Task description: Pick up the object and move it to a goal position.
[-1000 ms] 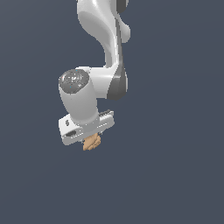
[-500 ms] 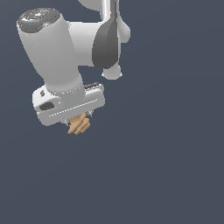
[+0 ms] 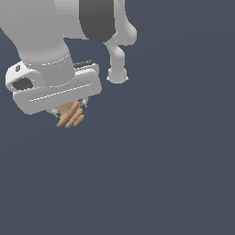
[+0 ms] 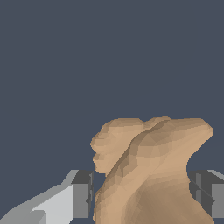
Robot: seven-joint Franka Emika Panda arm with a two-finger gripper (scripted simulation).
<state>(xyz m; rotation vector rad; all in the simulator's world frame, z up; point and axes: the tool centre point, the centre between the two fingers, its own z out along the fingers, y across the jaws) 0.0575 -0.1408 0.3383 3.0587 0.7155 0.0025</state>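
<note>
While the arm point(image 3: 55, 27) fills the upper part of the exterior view on that view's left, everything behind it is flat dark blue-grey, with no bench edge or surface line visible. White links, one dark grey band point(image 3: 97, 18) near the top, and a narrower white link ending in a rounded knob point(image 3: 118, 75) hanging down on the exterior view's right of the hand.

Below the wrist sits the flat white hand body point(image 3: 57, 94), tilted, its long face toward the camera, with a dark slot in the end nearer the exterior view's left.

Gripper point(image 3: 69, 109): fingers mostly hidden under the hand body in the exterior view, only small grey tips show beside the load. Wrist view shows both fingers point(image 4: 81, 194) with dark pads, one on each side of the object, pads at or very near its flanks. So it's closed down to the object's width and carrying it.

Object point(image 3: 69, 114): tan-orange, lumpy, sticks out below the hand body, ridged finger-like lobes pointing down toward the exterior view's left. Narrower than the hand body. Nothing under or around it, hanging clear in the air. In the wrist view it point(image 4: 153, 170) blocks most of the gap between the fingers, with only plain background beyond.
</note>
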